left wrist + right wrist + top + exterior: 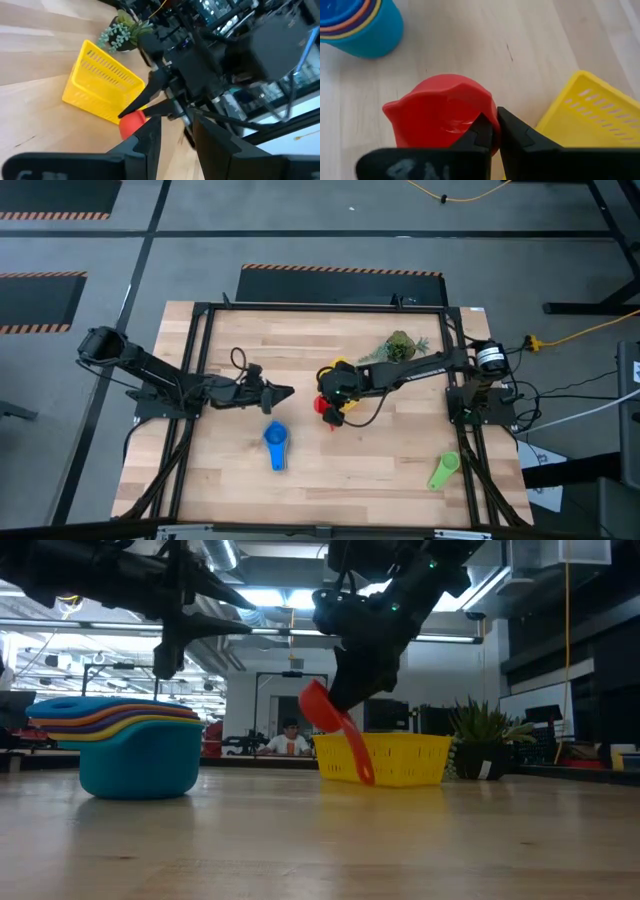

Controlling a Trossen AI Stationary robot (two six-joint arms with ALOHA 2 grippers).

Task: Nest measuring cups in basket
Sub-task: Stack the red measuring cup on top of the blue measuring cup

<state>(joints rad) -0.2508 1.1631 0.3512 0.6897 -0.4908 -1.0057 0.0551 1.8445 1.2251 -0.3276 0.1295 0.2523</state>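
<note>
Near the middle of the high view, your right gripper [327,406] pinches the small red plastic measuring cup [440,112] by its rim, just beside the square yellow plastic basket [600,117]. Carry it gently to the blue stack of cups [130,745]. Your left gripper [283,391] waits nearby, fingers almost closed on nothing.

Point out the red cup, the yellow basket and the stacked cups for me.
red cup [440,117], right wrist view, inside of bowl.
yellow basket [400,760], low view, slatted front wall.
stacked cups [140,765], low view, outer blue cup's side.
</note>
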